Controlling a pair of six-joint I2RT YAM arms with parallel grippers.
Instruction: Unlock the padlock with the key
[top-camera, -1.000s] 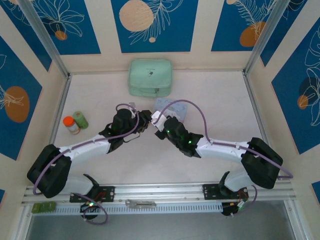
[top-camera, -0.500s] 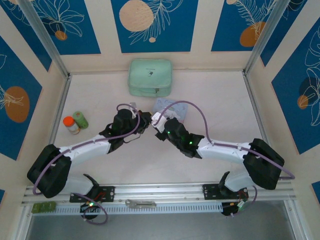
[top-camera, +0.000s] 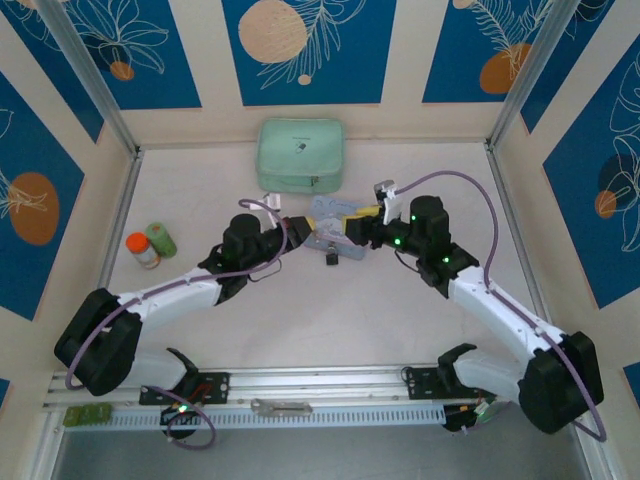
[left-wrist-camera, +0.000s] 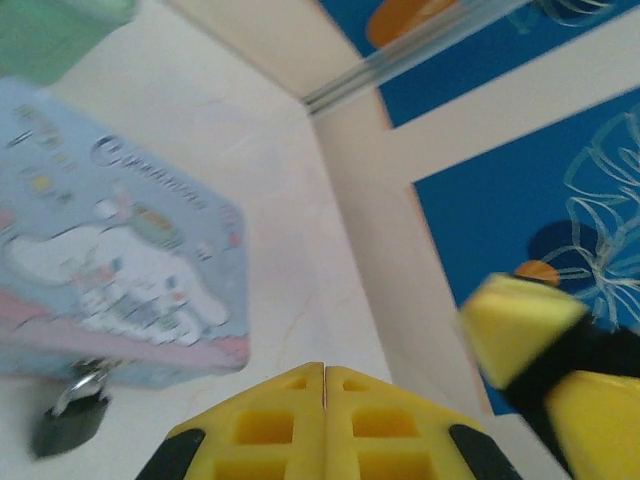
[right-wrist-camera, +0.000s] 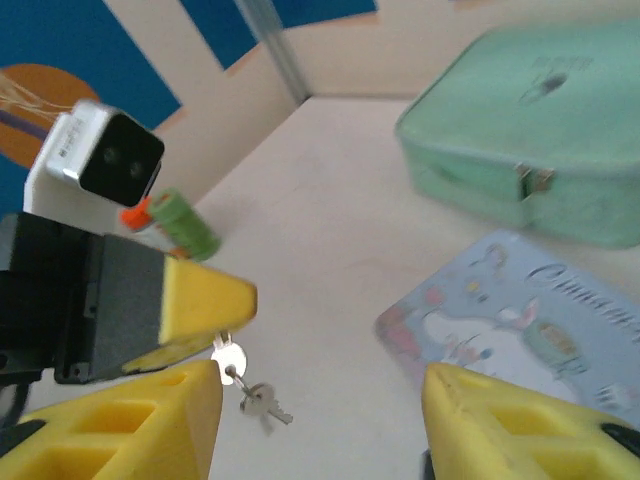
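Left tool (left-wrist-camera: 325, 368) pinches the key (right-wrist-camera: 228, 358) beside the tin (left-wrist-camera: 110, 260), padlock (left-wrist-camera: 68, 422) at its edge; right tool (right-wrist-camera: 320, 378) spread.

Your left arm (top-camera: 170, 292) and right arm (top-camera: 500, 312) are both built from white links with bulky black joint housings (top-camera: 95, 345). A thin lilac cable (top-camera: 468, 183) runs along each arm in loose loops. Small green lights (top-camera: 397, 240) glow on the black wrist of the right arm. The left gripper (left-wrist-camera: 325, 372) and right gripper (right-wrist-camera: 322, 378) have yellow fingers (right-wrist-camera: 130, 425) with square recesses. The left wrist carries a white camera block (right-wrist-camera: 95, 160) with two dark lenses.
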